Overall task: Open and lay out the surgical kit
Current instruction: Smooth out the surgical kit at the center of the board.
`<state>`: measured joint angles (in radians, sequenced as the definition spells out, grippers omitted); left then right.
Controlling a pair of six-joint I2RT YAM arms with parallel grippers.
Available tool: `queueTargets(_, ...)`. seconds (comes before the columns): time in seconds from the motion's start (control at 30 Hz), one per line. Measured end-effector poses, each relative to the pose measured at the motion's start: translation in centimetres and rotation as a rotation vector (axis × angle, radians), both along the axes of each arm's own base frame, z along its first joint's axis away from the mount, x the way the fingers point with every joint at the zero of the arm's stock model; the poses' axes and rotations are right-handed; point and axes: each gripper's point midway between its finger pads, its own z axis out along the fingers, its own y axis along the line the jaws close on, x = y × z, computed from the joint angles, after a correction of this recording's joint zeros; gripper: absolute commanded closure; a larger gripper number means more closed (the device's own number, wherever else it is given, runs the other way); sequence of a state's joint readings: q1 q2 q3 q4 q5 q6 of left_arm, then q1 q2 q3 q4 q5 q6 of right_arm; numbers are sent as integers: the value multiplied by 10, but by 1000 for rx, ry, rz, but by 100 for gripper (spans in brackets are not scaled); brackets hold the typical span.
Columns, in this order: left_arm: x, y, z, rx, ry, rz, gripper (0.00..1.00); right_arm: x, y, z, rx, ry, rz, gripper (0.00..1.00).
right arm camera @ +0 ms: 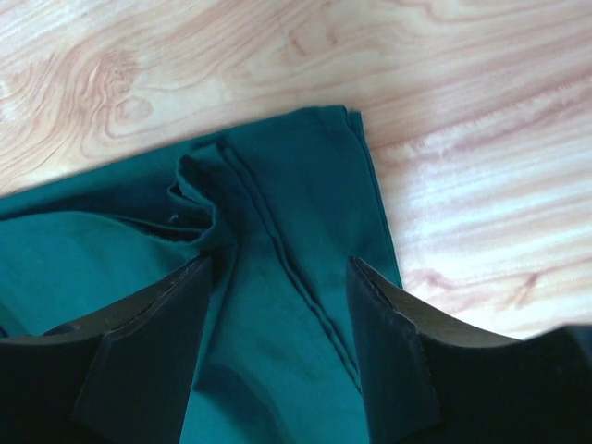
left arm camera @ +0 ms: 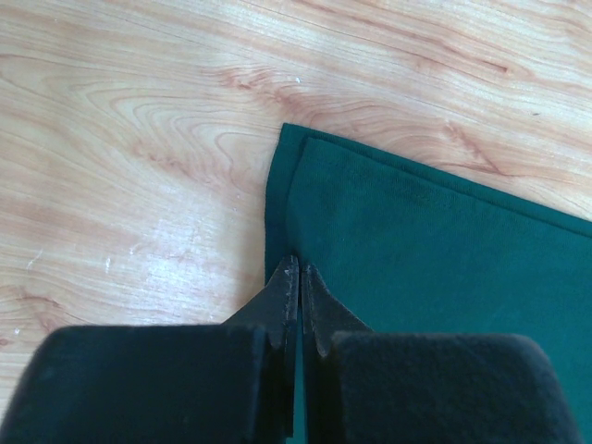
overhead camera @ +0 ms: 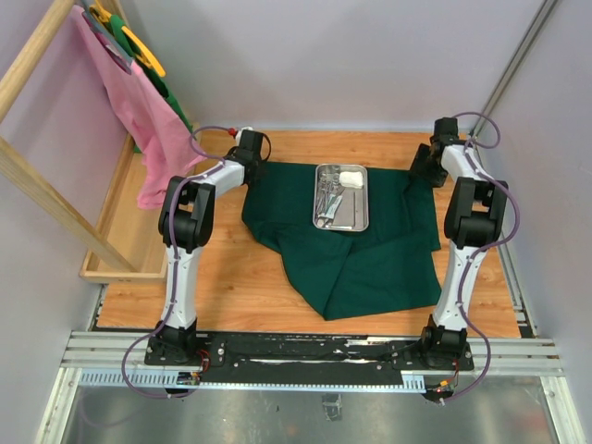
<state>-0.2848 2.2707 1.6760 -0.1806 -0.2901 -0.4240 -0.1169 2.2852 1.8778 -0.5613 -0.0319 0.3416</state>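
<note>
At the middle of the wooden worktop the dark green cloth wrap lies opened out under the steel tray, left pincer pressed together at its left edge, right pincer spread over its bunched right corner

A pink cloth hangs off a slanted wooden rack to the left of the left gripper, with yellow and green items bunched above it. A shallow wooden tray sits under the rack, beside the wooden tabletop that lies beneath the gripper.
</note>
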Motion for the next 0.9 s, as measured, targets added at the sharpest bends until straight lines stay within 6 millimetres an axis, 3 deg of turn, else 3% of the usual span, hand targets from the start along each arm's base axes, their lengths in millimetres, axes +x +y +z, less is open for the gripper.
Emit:
queueTargets(0.23,0,0,0,-2,0,-3,100,-8,6,18,29,-65,-8,35)
queueTargets(0.4,0,0,0,0,0,-7,100,-9,9,14,45,-83,-12,34)
queueTargets(0.47,0,0,0,0,0,-8,100,-13,10,9,50,-80,-18,26)
queueTargets(0.53,0,0,0,1,0,-10,100,-15,10,6,59,-83,-27,30)
queueTargets(0.73,0,0,0,3,1,-16,100,-19,3,5,127,-123,-66,29)
queueTargets(0.9,0,0,1,2,1,-19,100,-13,-2,13,167,-178,-87,18)
